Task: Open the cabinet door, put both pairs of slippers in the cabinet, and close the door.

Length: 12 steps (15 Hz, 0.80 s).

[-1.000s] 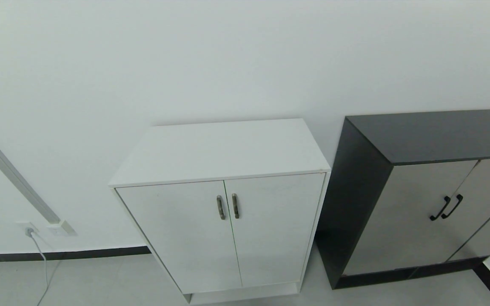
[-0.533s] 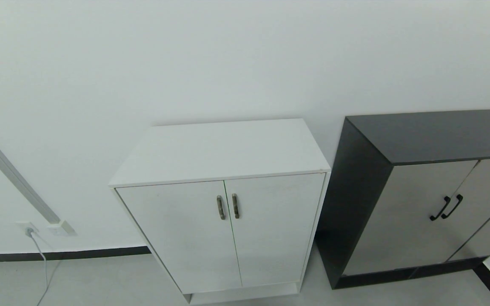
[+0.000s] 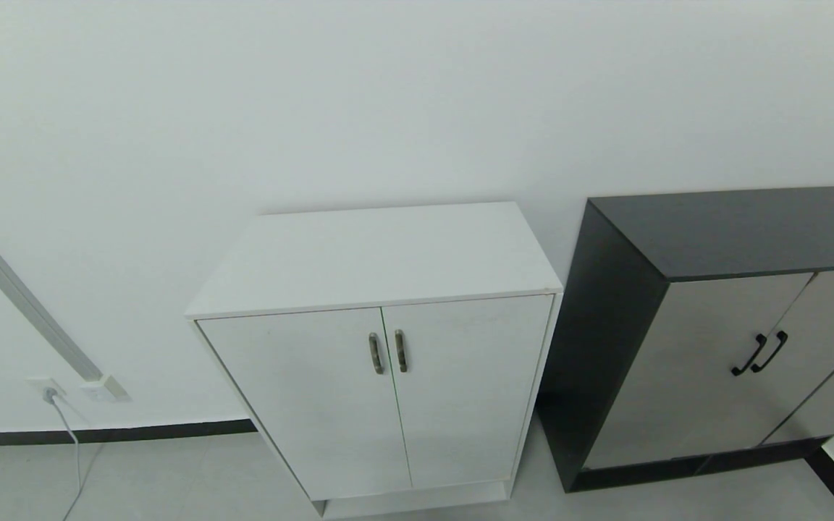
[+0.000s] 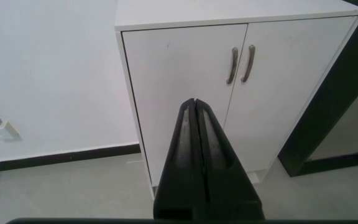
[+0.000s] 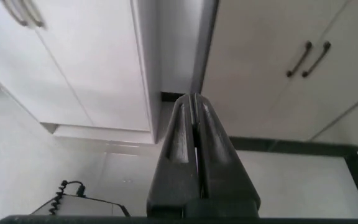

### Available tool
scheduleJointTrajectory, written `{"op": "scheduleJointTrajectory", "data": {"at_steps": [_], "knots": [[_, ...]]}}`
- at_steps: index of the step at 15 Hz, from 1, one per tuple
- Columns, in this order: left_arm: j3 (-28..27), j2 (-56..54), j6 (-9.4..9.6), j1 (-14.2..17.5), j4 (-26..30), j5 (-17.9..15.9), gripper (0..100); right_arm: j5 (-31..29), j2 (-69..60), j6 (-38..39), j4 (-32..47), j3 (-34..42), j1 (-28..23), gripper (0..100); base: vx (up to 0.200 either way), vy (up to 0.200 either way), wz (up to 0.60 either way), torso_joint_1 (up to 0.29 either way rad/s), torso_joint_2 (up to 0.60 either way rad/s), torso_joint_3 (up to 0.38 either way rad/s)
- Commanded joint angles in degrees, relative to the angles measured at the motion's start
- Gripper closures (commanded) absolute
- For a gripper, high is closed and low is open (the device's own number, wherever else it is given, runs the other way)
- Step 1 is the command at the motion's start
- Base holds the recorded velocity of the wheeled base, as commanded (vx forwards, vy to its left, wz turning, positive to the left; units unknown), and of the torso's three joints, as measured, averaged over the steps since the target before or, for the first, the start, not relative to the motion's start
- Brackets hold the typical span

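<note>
White two-door cabinet (image 3: 381, 405) on the grey floor (image 3: 171, 477), back against the white wall (image 3: 388, 108); both doors shut flush, paired metal bar handles (image 3: 388, 352) upright on either side of the centre seam. Dark-framed cabinet with grey doors (image 3: 714, 340) just beside it on the robot's right, narrow gap between. Left gripper (image 4: 195, 102) apart from the white cabinet's front, black fingers pressed together, nothing held. Right gripper (image 5: 195, 98) facing the gap between the two cabinets, fingers likewise closed on nothing. White wall socket with grey cable (image 3: 48, 394) low on the wall at left.
</note>
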Motion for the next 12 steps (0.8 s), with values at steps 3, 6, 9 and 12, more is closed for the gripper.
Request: {"op": "scheduleJointTrajectory", "data": {"at_steps": [3, 6, 9, 12], "knots": [[0.00, 0.07, 0.00, 0.03, -0.01, -0.02, 100, 0.75, 4.66, -2.04, 0.00, -0.07, 0.74, 100, 0.000, 0.000, 0.00, 0.000, 0.00, 0.000], [0.00, 0.07, 0.00, 0.03, -0.01, -0.02, 100, -3.82, 4.84, -1.68, 0.00, -0.16, -2.60, 100, 0.000, 0.000, 0.00, 0.000, 0.00, 0.000], [0.00, 0.07, 0.00, 0.03, -0.01, -0.02, 100, -3.38, 1.06, -1.60, 0.00, -0.07, -10.95, 100, 0.000, 0.000, 0.00, 0.000, 0.00, 0.000], [0.00, 0.07, 0.00, 0.03, -0.01, -0.02, 100, -3.38, -3.43, 0.51, 0.09, 0.02, -11.65, 100, 0.000, 0.000, 0.00, 0.000, 0.00, 0.000]]}}
